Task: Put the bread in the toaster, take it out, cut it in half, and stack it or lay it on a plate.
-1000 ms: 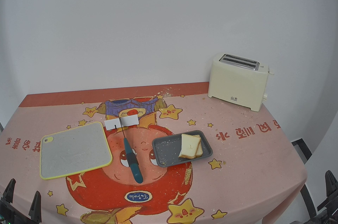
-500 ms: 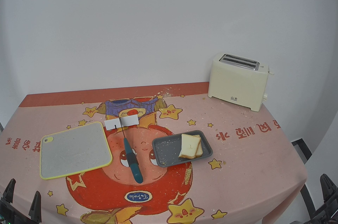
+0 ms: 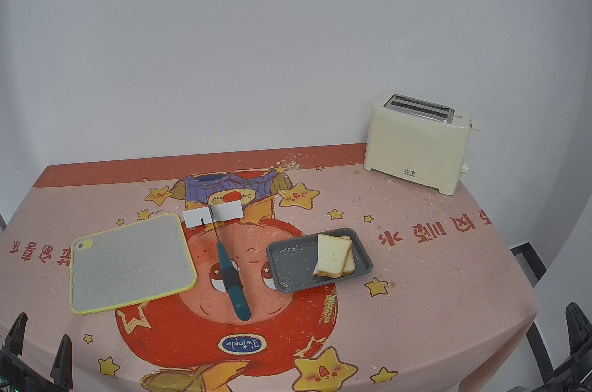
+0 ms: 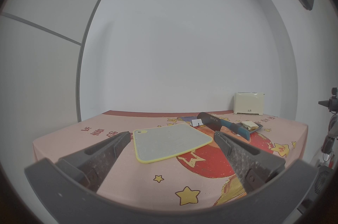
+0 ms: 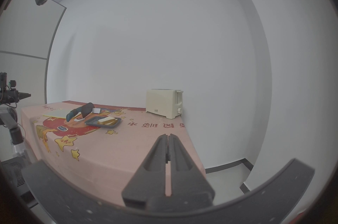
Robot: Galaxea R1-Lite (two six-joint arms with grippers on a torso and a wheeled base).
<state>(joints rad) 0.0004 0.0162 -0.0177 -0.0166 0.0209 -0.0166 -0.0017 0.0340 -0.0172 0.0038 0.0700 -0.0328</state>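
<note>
Bread (image 3: 333,254) looked light, soft and crumbly, best pinched gently at its crust; left gripper (image 4: 171,135) was spread, right gripper (image 5: 168,139) clenched empty.

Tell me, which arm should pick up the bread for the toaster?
Probably the right. The bread lies on the tray right of centre, and the toaster stands at the far right, both nearer the right gripper. That gripper is shut, so it must open first.

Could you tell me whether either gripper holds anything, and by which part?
Nothing is held: the left gripper is open and empty, the right gripper is shut on nothing.
</note>
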